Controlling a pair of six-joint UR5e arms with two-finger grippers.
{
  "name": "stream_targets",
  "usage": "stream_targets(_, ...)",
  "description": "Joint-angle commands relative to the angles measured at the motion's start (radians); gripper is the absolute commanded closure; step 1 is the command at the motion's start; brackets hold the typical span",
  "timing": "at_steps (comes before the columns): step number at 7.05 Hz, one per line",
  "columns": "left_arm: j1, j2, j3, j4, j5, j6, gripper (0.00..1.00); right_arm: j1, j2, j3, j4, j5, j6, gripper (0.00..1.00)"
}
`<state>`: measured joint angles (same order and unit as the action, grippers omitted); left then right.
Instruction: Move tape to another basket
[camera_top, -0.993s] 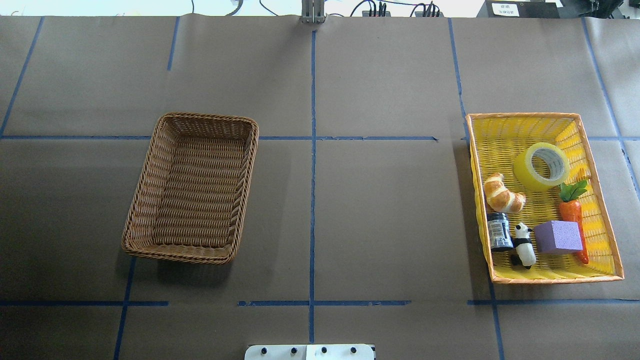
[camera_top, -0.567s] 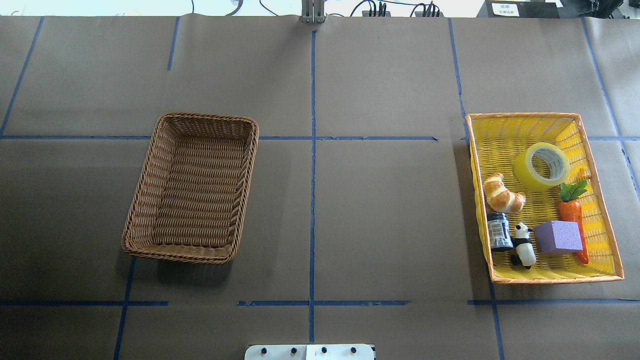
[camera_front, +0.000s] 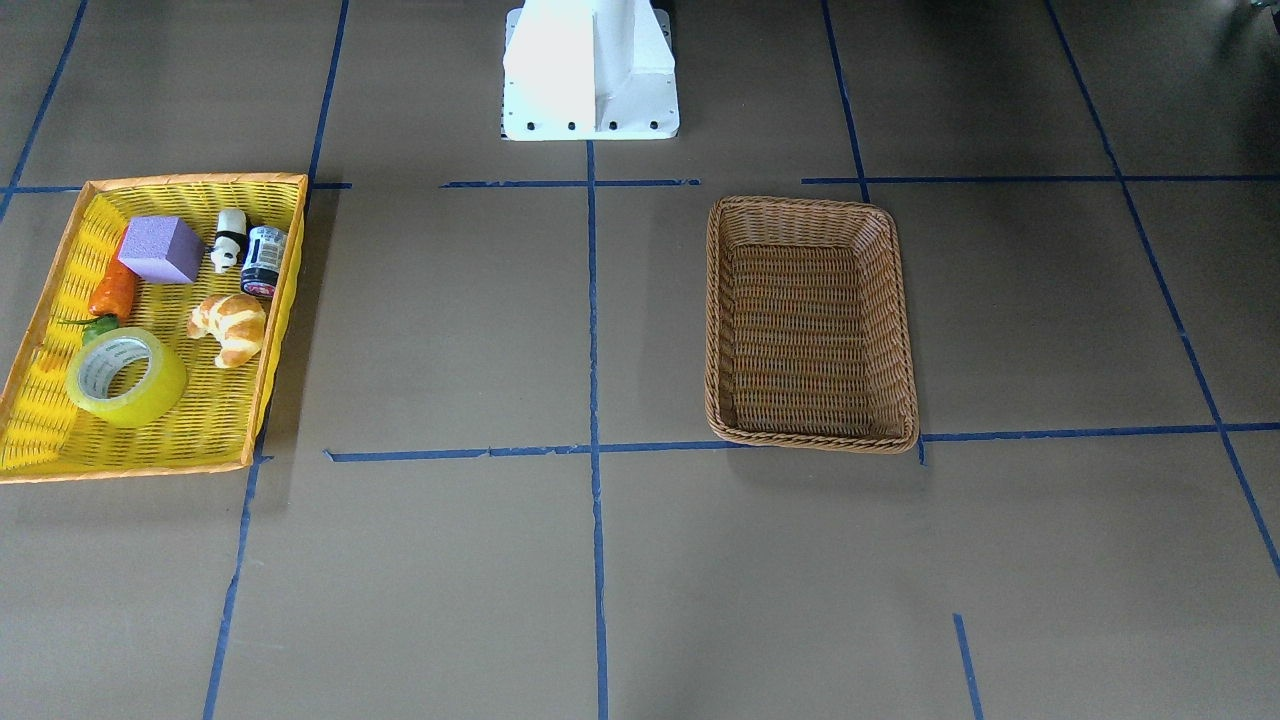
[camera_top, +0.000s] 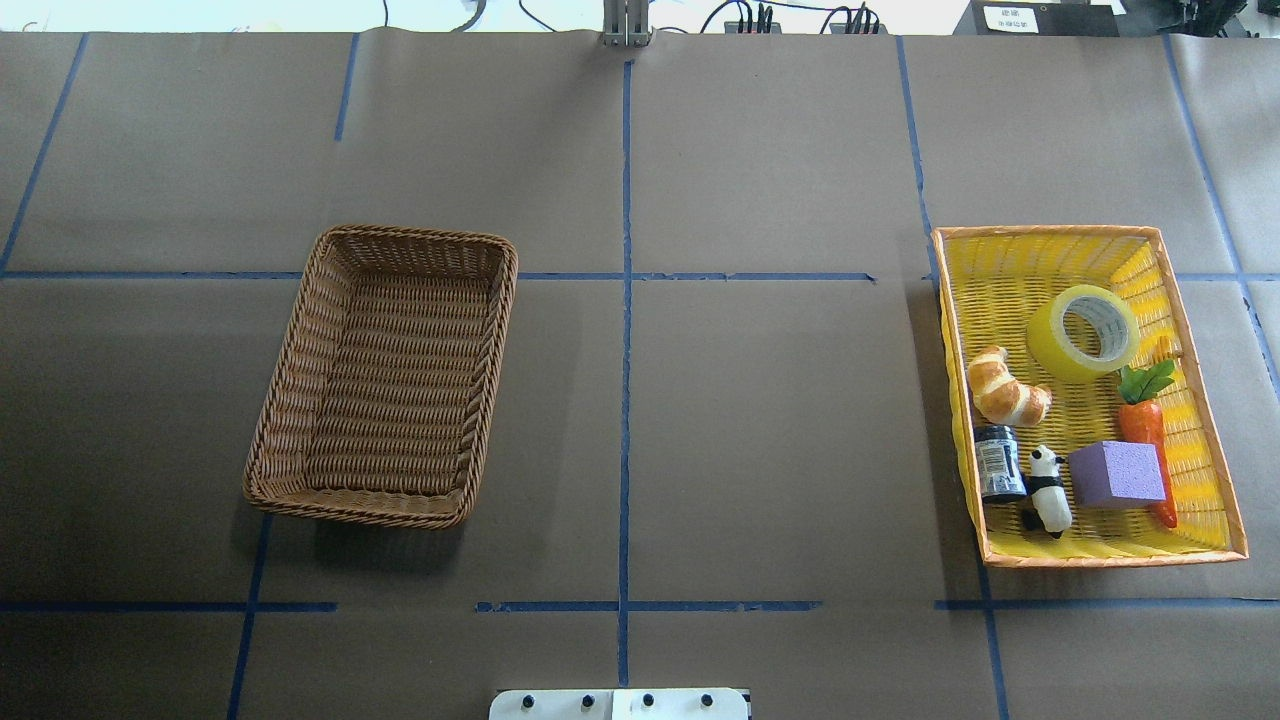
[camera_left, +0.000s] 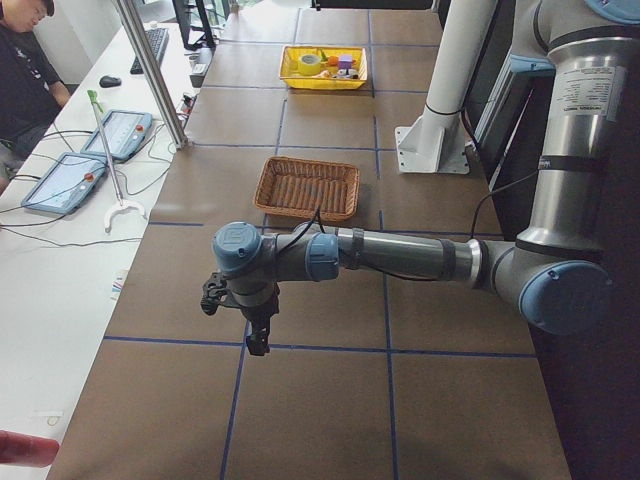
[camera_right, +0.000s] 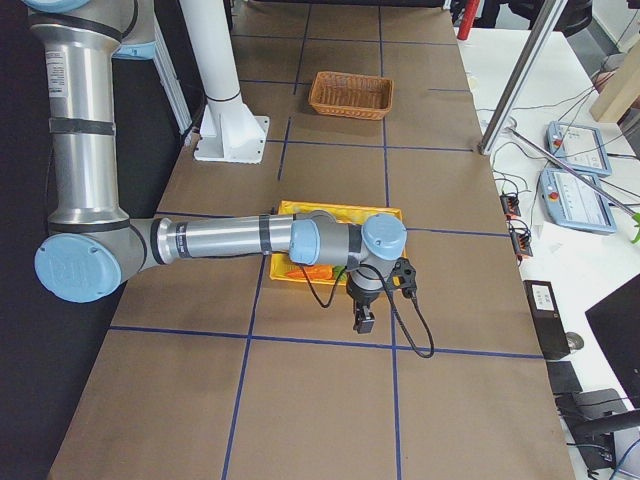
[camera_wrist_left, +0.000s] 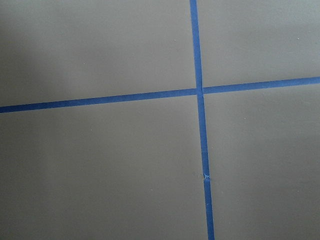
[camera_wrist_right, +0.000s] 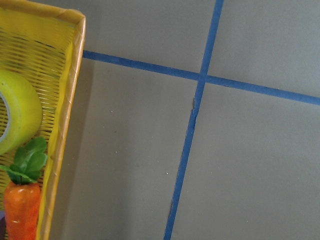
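Note:
The yellow-green tape (camera_top: 1082, 333) lies in the far part of the yellow basket (camera_top: 1050, 232), flat on its floor; it also shows in the front view (camera_front: 127, 376) and at the left edge of the right wrist view (camera_wrist_right: 15, 115). The brown wicker basket (camera_top: 490, 380) stands empty on the left half of the table, also in the front view (camera_front: 800, 203). My left gripper (camera_left: 255, 335) hangs over bare table beyond the brown basket. My right gripper (camera_right: 362, 322) hangs just outside the yellow basket. I cannot tell whether either is open or shut.
The yellow basket also holds a croissant (camera_top: 1007, 388), a small dark jar (camera_top: 999, 462), a panda figure (camera_top: 1047, 489), a purple block (camera_top: 1116, 473) and a toy carrot (camera_top: 1146, 415). Blue tape lines cross the brown table cover. The robot's white base (camera_front: 590, 70) stands mid-table.

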<state>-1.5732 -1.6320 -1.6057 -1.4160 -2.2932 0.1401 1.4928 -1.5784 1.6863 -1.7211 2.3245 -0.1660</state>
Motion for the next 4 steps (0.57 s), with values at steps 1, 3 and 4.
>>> stream_targets(1,-0.001,0.0,-0.01,0.0,-0.002,0.001,0.0,-0.006,0.0,0.0,0.0,0.001,-0.003,0.0)
stream_targets(3,-0.001,0.0,-0.013,-0.001,-0.003,0.001,0.0,-0.017,0.001,0.004,0.0,0.001,-0.001,0.0)
stream_targets(4,0.001,0.0,-0.014,-0.001,-0.003,0.001,0.0,-0.035,0.006,0.006,0.003,0.003,0.003,0.0)
